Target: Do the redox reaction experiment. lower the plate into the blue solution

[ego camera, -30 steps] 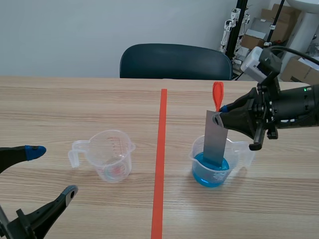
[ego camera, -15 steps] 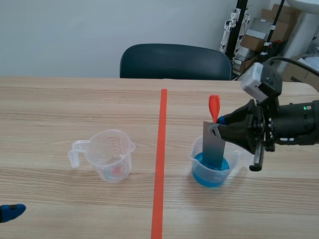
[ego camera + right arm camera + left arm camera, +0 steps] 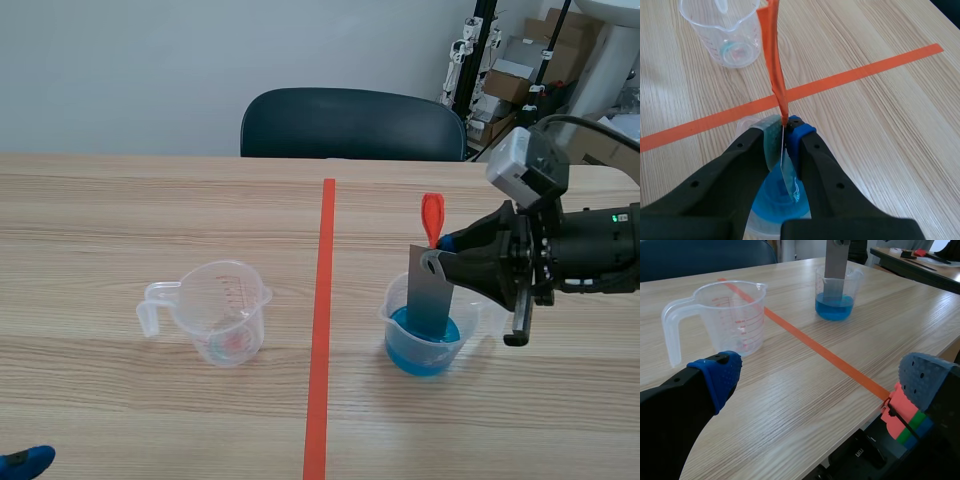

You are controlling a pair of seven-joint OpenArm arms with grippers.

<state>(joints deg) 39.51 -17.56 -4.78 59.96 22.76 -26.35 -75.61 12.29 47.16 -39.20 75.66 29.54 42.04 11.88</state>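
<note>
Plate first: your right gripper is pinching its top edge, pads pressed on both faces, so the grey sheet hangs upright with its lower end already in the blue solution. That high pinch looks chosen to keep your fingers out of the liquid and clear of the beaker rim. An orange tag sticks up from the grip toward 12 o'clock and is probably a handle for lifting the plate out later. The beaker stands at 3 o'clock of the tape line. The empty measuring cup sits at 9 o'clock of it, well apart. Your left gripper is spread wide, holding nothing, low at 7 o'clock and out of the way. Lower gently so the beaker doesn't tip.
</note>
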